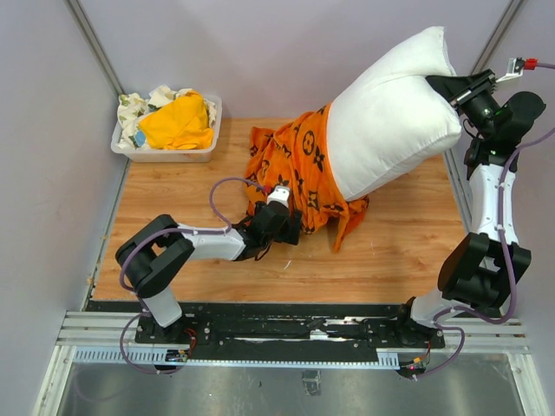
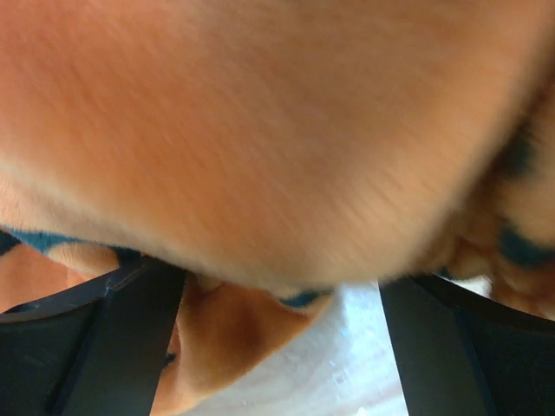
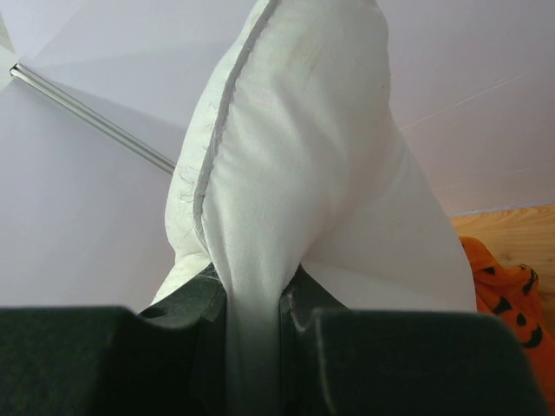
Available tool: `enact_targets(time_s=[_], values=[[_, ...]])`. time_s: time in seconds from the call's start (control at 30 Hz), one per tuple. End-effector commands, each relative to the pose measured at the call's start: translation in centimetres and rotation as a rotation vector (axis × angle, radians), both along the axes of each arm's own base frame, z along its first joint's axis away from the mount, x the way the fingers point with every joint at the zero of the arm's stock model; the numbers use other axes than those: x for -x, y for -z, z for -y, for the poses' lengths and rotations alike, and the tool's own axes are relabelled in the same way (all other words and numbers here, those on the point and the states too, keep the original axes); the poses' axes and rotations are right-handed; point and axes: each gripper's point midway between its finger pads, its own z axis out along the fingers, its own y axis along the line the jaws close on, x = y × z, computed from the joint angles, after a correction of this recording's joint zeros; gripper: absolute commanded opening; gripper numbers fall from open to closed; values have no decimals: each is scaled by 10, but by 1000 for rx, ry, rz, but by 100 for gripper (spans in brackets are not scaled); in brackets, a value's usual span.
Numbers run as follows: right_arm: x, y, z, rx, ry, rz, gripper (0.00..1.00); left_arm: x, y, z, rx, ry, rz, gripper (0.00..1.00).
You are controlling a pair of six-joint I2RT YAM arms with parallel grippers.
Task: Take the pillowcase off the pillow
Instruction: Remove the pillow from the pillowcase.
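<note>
right fingers tight on pillow edge; left fingers wide apart against pillowcase

Bright, even light is filling the overhead view, throwing soft shadows on the tabletop. The left wrist view is smearing the pillowcase into orange blur; the right is rendering the pillow crisply.

One camera looks down from behind me over the whole table. My left wrist view crowds the pillowcase, my right the pillow; overhead shows both.
</note>
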Motion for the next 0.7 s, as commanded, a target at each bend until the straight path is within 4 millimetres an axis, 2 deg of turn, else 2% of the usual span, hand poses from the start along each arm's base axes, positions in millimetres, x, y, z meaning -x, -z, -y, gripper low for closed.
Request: enact_targets(time_s=[0.0,0.1,0.17,0.2,0.23,0.27,0.37,0.53,0.6,0.67], values=[[21,-45,-1,18,25,161,1,-19,25,-15,-10,-89,-55,91],[21,-45,-1,18,25,164,1,-20,44,-33,-17,-145,-100,82],[19,-44,-1,15,26,163,1,-20,53,-47,-24,-184,-124,68],[19,-43,-1,14,24,163,1,-20,56,-55,-26,-206,-135,54],[19,-43,0,13,24,164,1,-20,59,-64,-30,-230,-145,47],[18,-43,0,11,23,164,1,-20,59,-72,-30,-255,-148,44],[18,-45,0,13,20,169,1,-19,50,-95,-22,-326,-142,40],[18,-51,0,17,24,179,1,-22,24,-141,84,-487,-134,11],[18,-52,1,18,28,180,1,-22,13,-166,148,-583,-133,8],[19,-53,3,17,35,180,1,-21,2,-194,259,-680,-141,10]])
